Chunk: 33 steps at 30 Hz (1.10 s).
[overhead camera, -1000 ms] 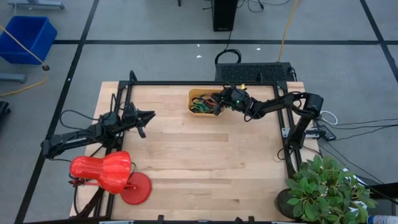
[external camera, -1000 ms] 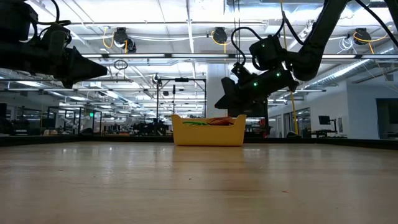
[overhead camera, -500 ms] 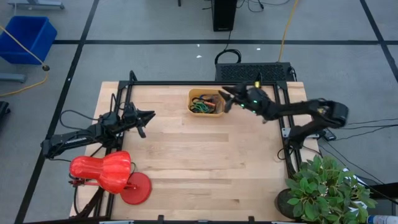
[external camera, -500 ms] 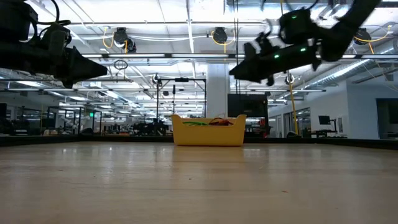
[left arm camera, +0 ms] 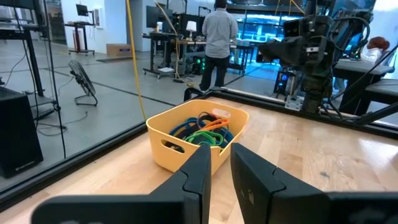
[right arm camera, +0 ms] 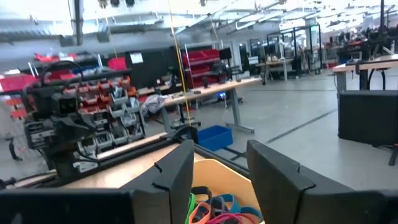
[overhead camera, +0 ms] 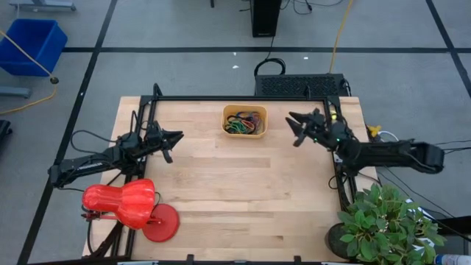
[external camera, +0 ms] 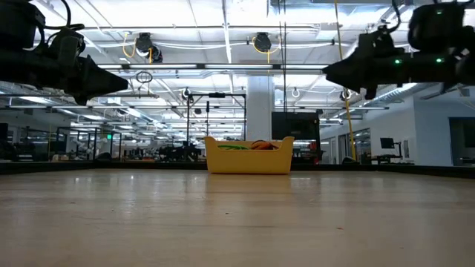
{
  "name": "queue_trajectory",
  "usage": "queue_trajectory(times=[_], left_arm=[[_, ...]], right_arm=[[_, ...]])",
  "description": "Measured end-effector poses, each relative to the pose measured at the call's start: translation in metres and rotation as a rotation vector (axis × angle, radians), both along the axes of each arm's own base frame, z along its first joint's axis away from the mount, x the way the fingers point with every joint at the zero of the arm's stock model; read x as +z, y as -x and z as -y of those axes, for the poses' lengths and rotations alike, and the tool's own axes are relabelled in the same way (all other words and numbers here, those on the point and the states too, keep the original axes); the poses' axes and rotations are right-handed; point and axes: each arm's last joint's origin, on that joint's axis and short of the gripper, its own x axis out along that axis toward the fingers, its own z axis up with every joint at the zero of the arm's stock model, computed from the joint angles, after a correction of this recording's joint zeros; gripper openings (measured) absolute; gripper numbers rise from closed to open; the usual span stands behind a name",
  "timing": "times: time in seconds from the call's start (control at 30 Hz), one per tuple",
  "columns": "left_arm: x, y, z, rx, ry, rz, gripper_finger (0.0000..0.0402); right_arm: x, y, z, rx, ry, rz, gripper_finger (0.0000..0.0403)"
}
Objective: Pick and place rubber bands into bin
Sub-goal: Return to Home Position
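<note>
The orange-yellow bin [overhead camera: 245, 121] stands on its base near the table's far edge, at the middle. Several rubber bands [left arm camera: 205, 130], green, blue, orange and dark, lie in a heap inside it. My right gripper [overhead camera: 294, 127] hangs open above the table to the right of the bin, pointing at it, with nothing between its fingers [right arm camera: 221, 168]. My left gripper [overhead camera: 179, 137] hovers over the table's left part, pointing level toward the bin. Its fingers stand a narrow slit apart [left arm camera: 216, 165] with nothing between them.
A red lamp-like object [overhead camera: 125, 202] lies at the table's near left corner. A potted plant [overhead camera: 383, 221] stands past the near right corner. A black frame [overhead camera: 235, 98] runs along the table's far edge. A person [left arm camera: 219, 37] stands in the room beyond.
My right gripper has drawn back from above the bin toward the table's right edge and risen. It has tipped from slanting down to about level. The bin and its bands have stayed in place.
</note>
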Motion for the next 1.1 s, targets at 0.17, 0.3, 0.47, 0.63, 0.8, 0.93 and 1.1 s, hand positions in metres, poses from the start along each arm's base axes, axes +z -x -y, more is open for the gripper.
queue_trajectory(times=[0.17, 0.3, 0.47, 0.63, 0.8, 0.93, 1.1], left_arm=[[0.000, 0.000, 0.000, 0.000, 0.000, -0.001, 0.0067], [0.000, 0.000, 0.000, 0.000, 0.000, -0.001, 0.0067], [0.000, 0.000, 0.000, 0.000, 0.000, -0.001, 0.0067], [0.000, 0.000, 0.000, -0.001, 0.000, -0.001, 0.0067], [0.000, 0.000, 0.000, -0.001, 0.000, -0.001, 0.0067], [0.000, 0.000, 0.000, -0.001, 0.000, -0.001, 0.0067], [0.000, 0.000, 0.000, -0.001, 0.000, -0.001, 0.0067]], right_arm=[[-0.008, 0.013, -0.007, 0.027, 0.010, 0.023, 0.0142], [-0.003, 0.018, -0.009, 0.033, 0.003, 0.083, 0.0144], [0.001, 0.023, -0.011, 0.035, 0.007, 0.115, 0.0145], [-0.001, 0.026, -0.013, 0.035, -0.011, 0.083, 0.0142], [0.000, 0.031, -0.015, 0.039, -0.035, 0.094, 0.0146], [0.002, 0.035, -0.017, 0.041, -0.032, 0.110, 0.0144], [-0.001, 0.038, -0.018, 0.043, -0.070, 0.081, 0.0143]])
